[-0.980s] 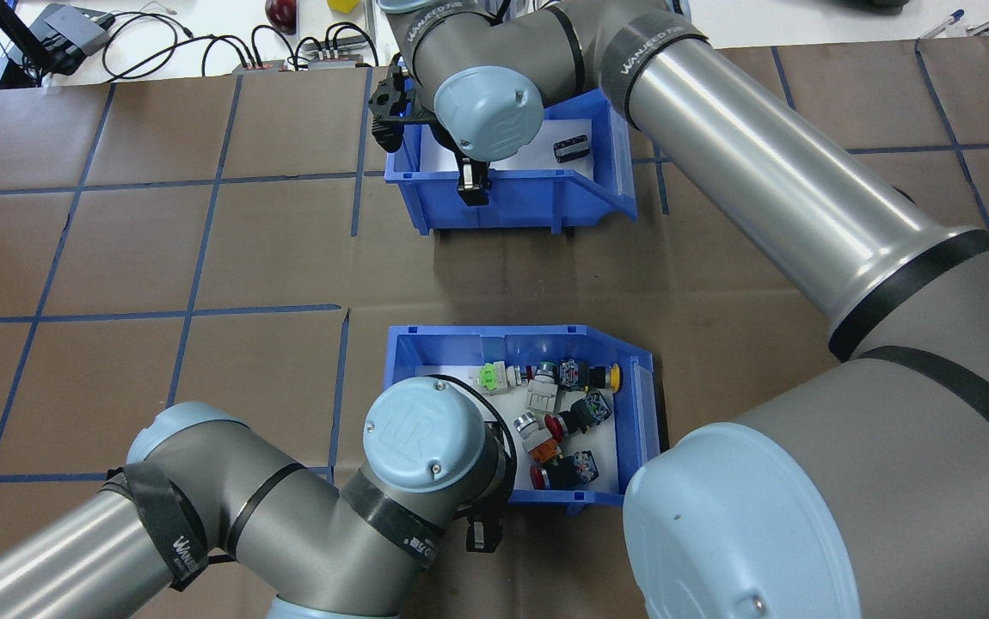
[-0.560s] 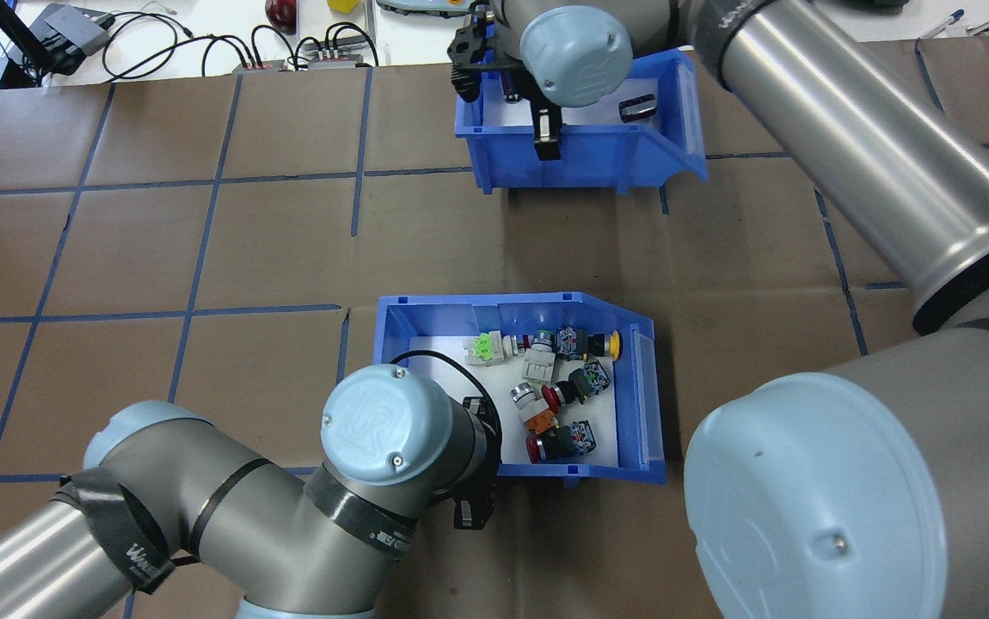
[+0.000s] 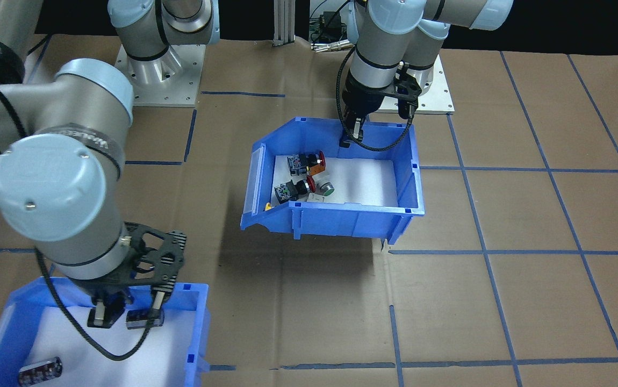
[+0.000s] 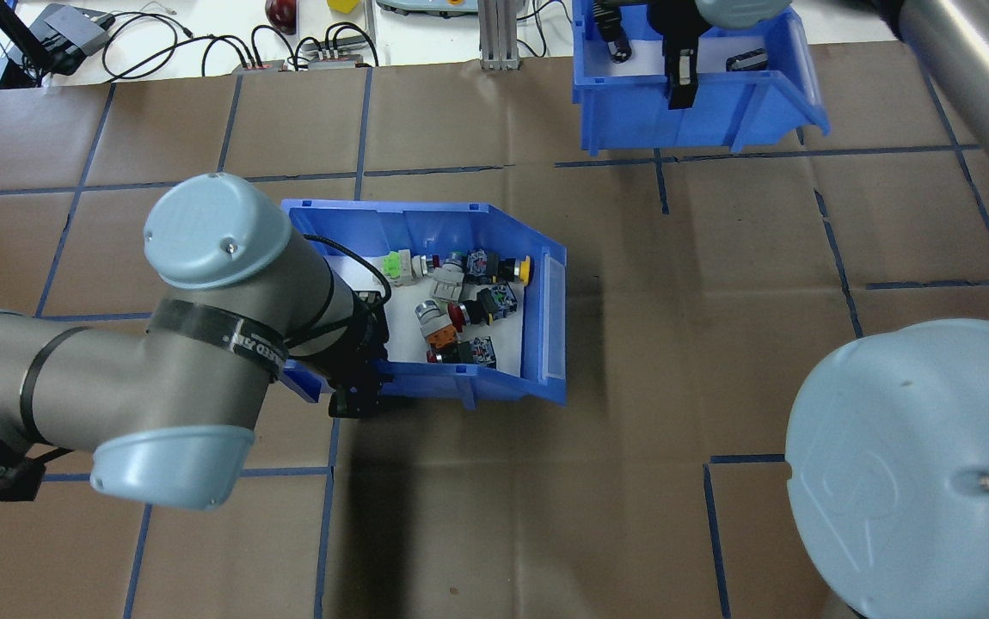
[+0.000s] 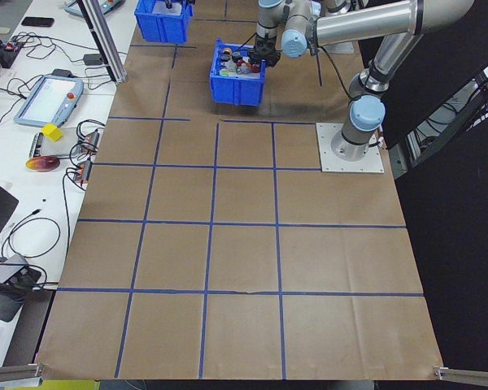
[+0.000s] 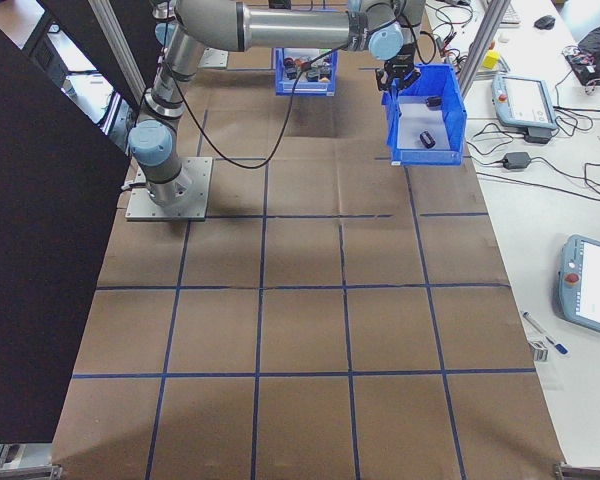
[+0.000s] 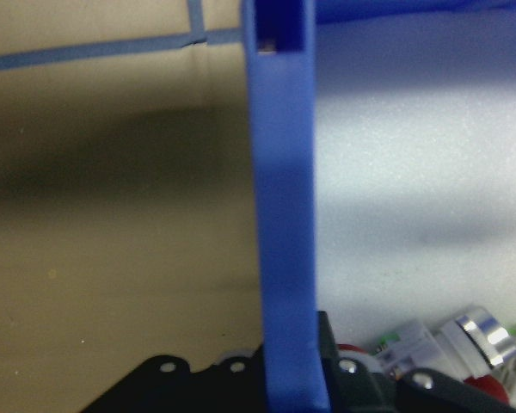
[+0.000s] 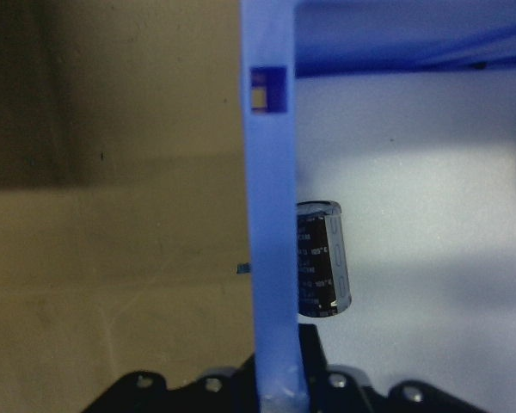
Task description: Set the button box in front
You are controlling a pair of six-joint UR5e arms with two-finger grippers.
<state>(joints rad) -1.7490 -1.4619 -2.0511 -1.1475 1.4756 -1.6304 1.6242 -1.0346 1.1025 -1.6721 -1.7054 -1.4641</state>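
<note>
1. While the left gripper [image 3: 353, 131] pinches the rear wall of the button box [image 3: 341, 217], the box hangs tilted above the table [image 3: 502, 301], its shadow on the paper below.
2. Left wrist view: blue wall edge runs straight down into the jaws, one finger each side, clamped on it.
3. Box sits mid-table in the overhead view [image 4: 460, 391], left of centre, open slanted end toward the robot's right.
4. Switches [image 4: 460, 301] are bunched toward that low end; white foam floor bare at the gripper end.
5. Right gripper [image 3: 126, 317] clamps the wall of the second bin [image 3: 193, 344] the same way: one finger inside, one outside.
6. Second bin is at the far table edge [image 4: 744, 107], well apart from the button box. Black cylinders [image 8: 322, 258] lie on its white floor.
7. Side views: both bins are raised off the paper.
</note>
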